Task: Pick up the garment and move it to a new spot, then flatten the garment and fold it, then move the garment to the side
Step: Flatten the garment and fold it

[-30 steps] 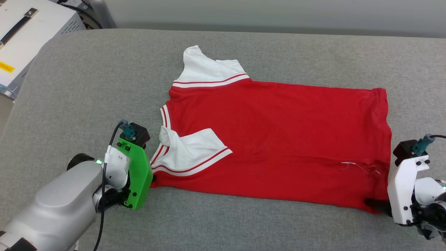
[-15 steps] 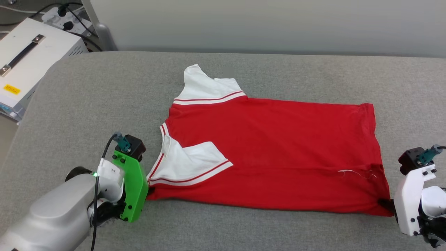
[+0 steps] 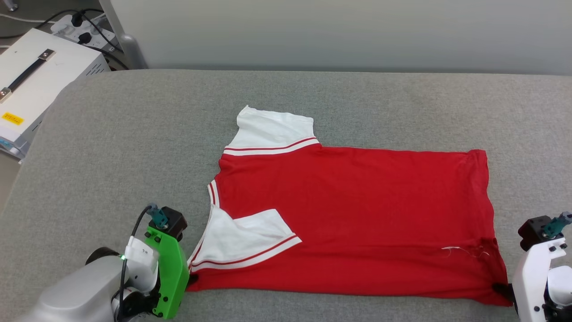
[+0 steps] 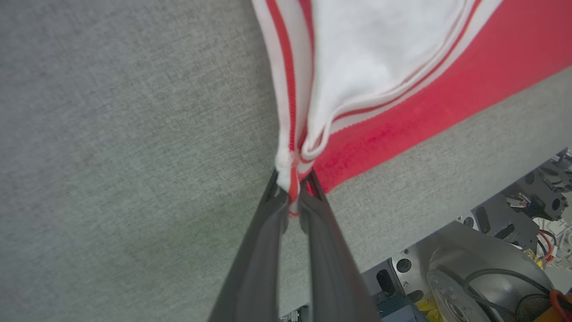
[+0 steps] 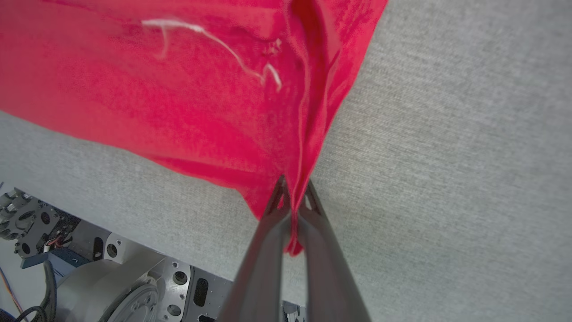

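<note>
The garment (image 3: 357, 219), a red T-shirt with white sleeves and striped trim, lies spread on the grey padded table (image 3: 134, 147), collar to the left and hem to the right. My left gripper (image 3: 193, 279) is shut on the near shoulder corner, where the striped trim bunches between its fingers (image 4: 291, 185). My right gripper (image 3: 499, 288) is shut on the near hem corner, red cloth pinched in its tips (image 5: 292, 197). One white sleeve (image 3: 250, 239) is folded onto the red body; the other sleeve (image 3: 272, 129) points toward the far edge.
A white metal box (image 3: 35, 76) with a black handle stands off the table's far left corner, with cables and a power strip (image 3: 76, 24) behind it. A pale wall runs behind the table. My own base shows below the table's near edge in both wrist views.
The garment has been drawn toward the near edge by both grippers. The right gripper went from open to shut on the hem corner. The head camera has tilted up.
</note>
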### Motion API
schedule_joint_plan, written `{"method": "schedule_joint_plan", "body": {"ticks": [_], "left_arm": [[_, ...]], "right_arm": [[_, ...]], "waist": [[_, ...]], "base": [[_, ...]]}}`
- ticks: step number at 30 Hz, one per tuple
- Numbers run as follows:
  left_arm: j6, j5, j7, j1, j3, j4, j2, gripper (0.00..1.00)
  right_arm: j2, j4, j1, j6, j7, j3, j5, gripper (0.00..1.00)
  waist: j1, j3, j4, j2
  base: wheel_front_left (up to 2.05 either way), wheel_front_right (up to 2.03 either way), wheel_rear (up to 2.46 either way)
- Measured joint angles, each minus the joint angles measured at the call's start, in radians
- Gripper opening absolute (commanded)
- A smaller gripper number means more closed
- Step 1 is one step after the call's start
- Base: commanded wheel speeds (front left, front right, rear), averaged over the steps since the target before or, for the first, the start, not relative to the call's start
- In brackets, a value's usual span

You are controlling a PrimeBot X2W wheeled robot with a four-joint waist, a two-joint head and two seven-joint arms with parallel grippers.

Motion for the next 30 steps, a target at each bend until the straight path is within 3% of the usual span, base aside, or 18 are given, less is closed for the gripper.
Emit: {"method": "schedule_joint_plan", "body": {"ticks": [2, 3, 4, 5, 6, 12, 17, 24, 30], "left_arm": [[0.0, 0.0, 0.0, 0.003, -0.002, 0.017, -0.011, 0.0], [0.0, 0.0, -0.005, 0.003, -0.002, 0.027, -0.015, 0.0], [0.0, 0.0, -0.01, 0.003, -0.001, 0.033, -0.017, 0.32], [0.0, 0.0, -0.02, 0.003, -0.001, 0.04, -0.02, 0.82], [0.001, 0.003, -0.034, 0.003, 0.002, 0.047, -0.022, 1.0], [0.013, 0.019, -0.072, -0.003, 0.018, 0.047, 0.002, 1.0], [0.052, 0.049, -0.138, -0.076, 0.07, 0.013, 0.047, 1.0], [0.1, 0.104, -0.216, -0.214, 0.145, -0.012, 0.053, 1.0], [0.113, 0.148, -0.245, -0.381, 0.202, 0.017, 0.022, 1.0]], "right_arm": [[0.017, 0.015, 0.0, 0.0, 0.0, -0.001, -0.011, 0.0], [0.026, 0.022, 0.0, 0.0, -0.003, -0.001, -0.013, 0.09], [0.032, 0.028, 0.0, 0.0, -0.006, -0.002, -0.013, 0.38], [0.036, 0.032, 0.0, 0.0, -0.015, -0.004, -0.018, 0.81], [0.039, 0.033, 0.0, 0.0, -0.028, -0.007, -0.023, 1.0], [0.04, 0.0, 0.0, 0.0, -0.159, -0.057, -0.05, 1.0], [0.074, -0.044, -0.002, 0.0, -0.346, -0.167, -0.151, 1.0], [0.239, -0.146, -0.008, 0.0, -0.555, -0.344, -0.329, 1.0], [0.374, -0.246, -0.008, 0.0, -0.651, -0.41, -0.434, 1.0]], "waist": [[0.0, 0.005, 0.0, 0.0], [0.0, 0.008, -0.001, 0.0], [0.0, 0.009, 0.0, 0.0], [0.0, 0.009, 0.001, 0.0], [0.0, 0.008, 0.002, 0.0], [0.0, -0.016, 0.004, 0.0], [0.0, -0.032, -0.002, 0.0], [0.0, 0.0, -0.019, 0.0], [0.0, 0.059, -0.041, 0.0]], "base": [[0.0, 0.0, 0.0], [0.0, 0.0, 0.0], [0.0, 0.0, 0.0], [0.0, 0.0, 0.0], [0.0, 0.0, 0.0], [0.0, 0.0, 0.0], [0.0, 0.0, 0.0], [0.0, 0.0, 0.0], [0.0, 0.0, 0.0]]}}
